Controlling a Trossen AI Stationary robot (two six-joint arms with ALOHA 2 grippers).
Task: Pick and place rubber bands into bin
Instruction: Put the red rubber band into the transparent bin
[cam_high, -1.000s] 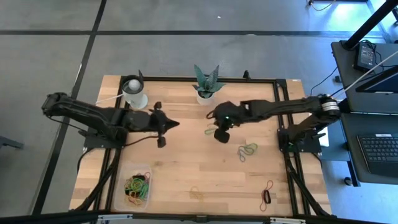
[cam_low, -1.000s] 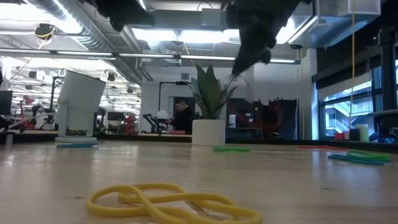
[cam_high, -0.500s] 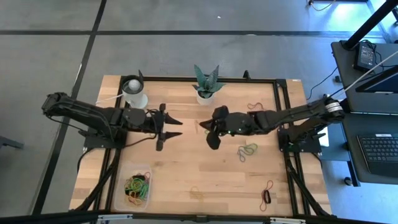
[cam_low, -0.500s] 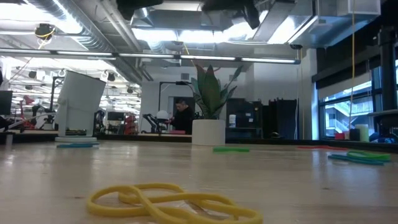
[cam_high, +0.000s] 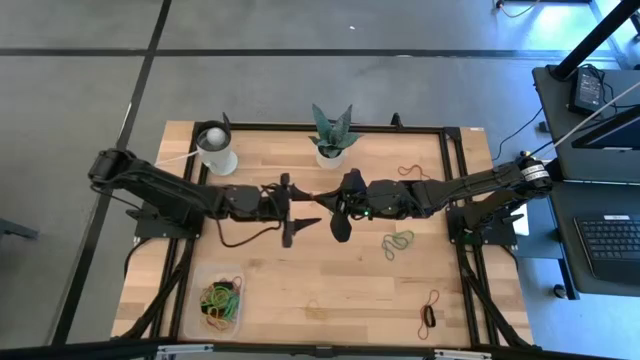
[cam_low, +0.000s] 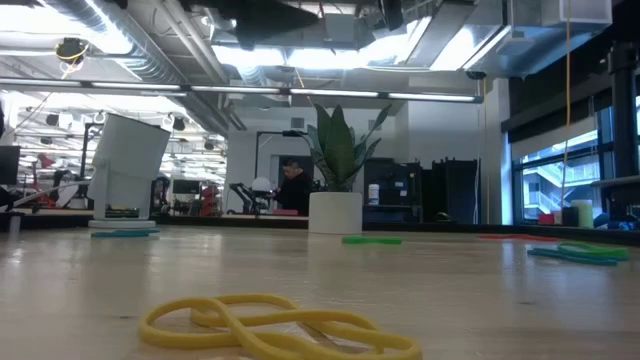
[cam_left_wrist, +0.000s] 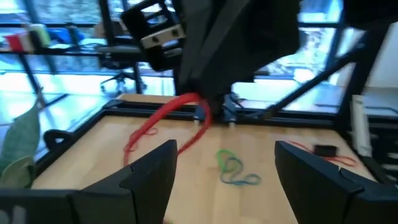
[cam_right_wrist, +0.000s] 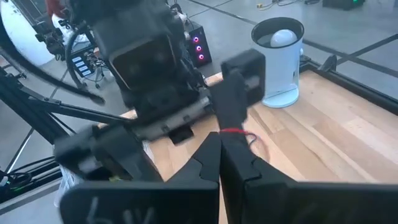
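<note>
Mid-worktop, the right gripper clamps its fingers on a red rubber band, holding it aloft toward the left gripper, whose fingers stand apart, seemingly for a handover; the bin waits at the near-left corner.

A light wooden table framed in black rails stands on a grey concrete floor crossed by dark seams. To one side a dark desk carries a keyboard. At the table's far edge stand a white plant pot with a spiky green plant and a white cylindrical cup. Seen level from the table top, the room behind is an open workshop: exposed silver ducts and pipes run under the ceiling, long strip lights glow, tall windows show daylight, and a person stands among dark equipment far back
</note>
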